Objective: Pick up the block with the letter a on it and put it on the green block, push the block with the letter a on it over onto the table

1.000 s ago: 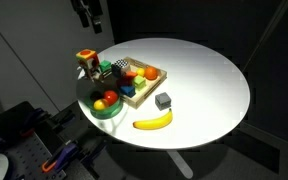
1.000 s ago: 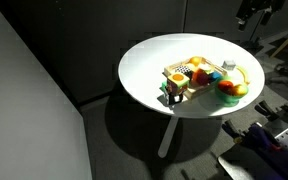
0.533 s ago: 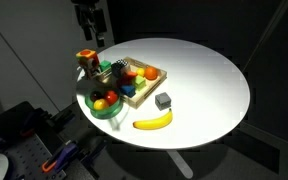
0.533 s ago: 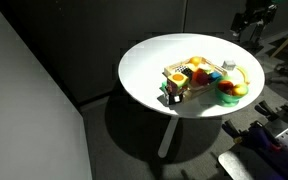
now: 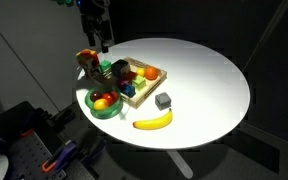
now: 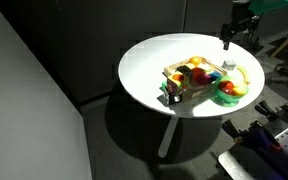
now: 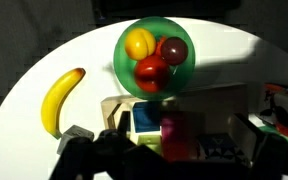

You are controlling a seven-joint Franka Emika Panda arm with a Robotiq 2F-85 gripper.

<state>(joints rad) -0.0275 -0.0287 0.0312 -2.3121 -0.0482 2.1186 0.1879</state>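
Since the block with the letter a (image 7: 142, 122) is a small toy cube, it's prob. light and rigid, w/ flat, smooth faces. That is my guess, not sth seen. It sits in the wooden tray (image 7: 111, 104) on the table (image 5: 204, 80), blue w/ a paler top face; the letter itself is too small to read. A red block (image 7: 179, 135) lies just beside it, so the sensible hold is across whichever pair of opposite side faces leaves room for fingers. An off-centre squeeze could twist it out, esp. if the faces are slick. Crushing seems unlikely.

The pincer (image 5: 98, 40) hangs over the table near the tray, well clear of the blocks. It is spread wide w/ nothing in it: wrist view shows its two dark fingers (image 7: 87, 157) far apart at the bottom edge, gap empty.

Wrist view vs. the rest: it gives a closer look at that block's top face and the fruit inside the green bowl (image 7: 120, 50). It also shows the banana (image 7: 62, 98) and gray cube (image 7: 74, 135) outside the tray, but it says nothing on height. Both exterior views give that, w/ the pincer high above the table, but there the tray's blocks blur into coloured specks. The green block I can pick out in the first exterior view and the wrist view.
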